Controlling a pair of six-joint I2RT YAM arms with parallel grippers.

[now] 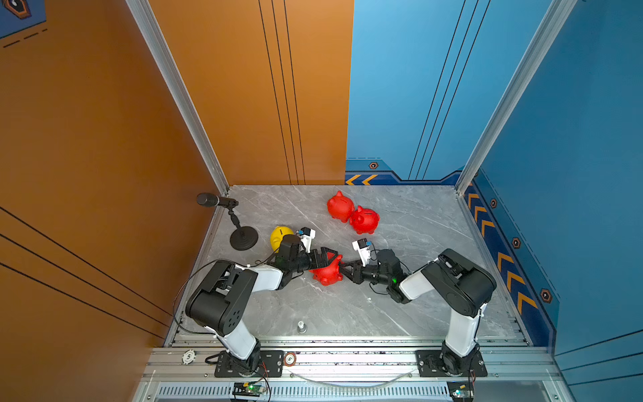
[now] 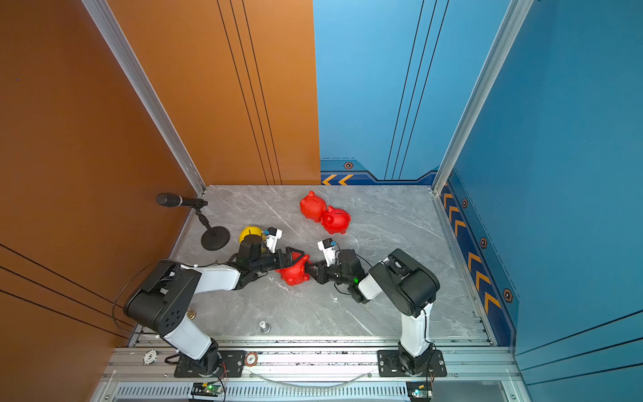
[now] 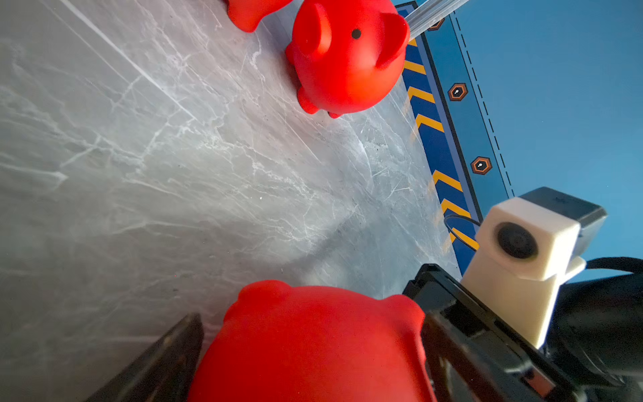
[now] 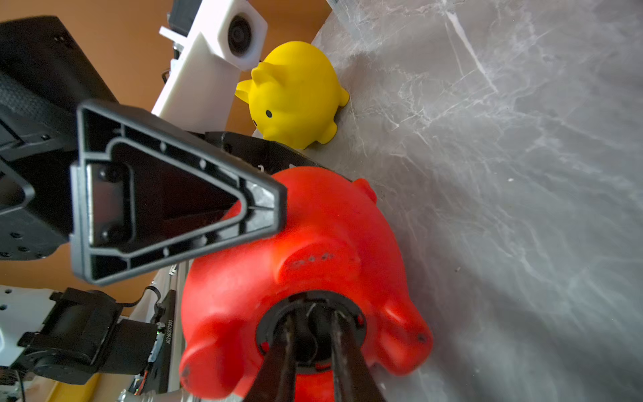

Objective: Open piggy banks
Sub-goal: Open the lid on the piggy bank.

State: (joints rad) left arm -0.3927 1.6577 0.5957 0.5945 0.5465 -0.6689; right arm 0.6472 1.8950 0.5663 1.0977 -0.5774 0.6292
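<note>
A red piggy bank lies on its side at mid-table between both arms. My left gripper is around its body, jaws wide. Its belly faces the right wrist view, with a round black plug set in the red body. My right gripper has its two fingers pinched narrowly on the plug's middle ridge. A yellow piggy bank stands behind the left wrist. Two more red piggy banks stand touching at the back.
A black microphone on a round stand stands at the table's left edge. A small metal knob sticks up near the front edge. Two round chips lie on the front rail. Walls close in the table on three sides.
</note>
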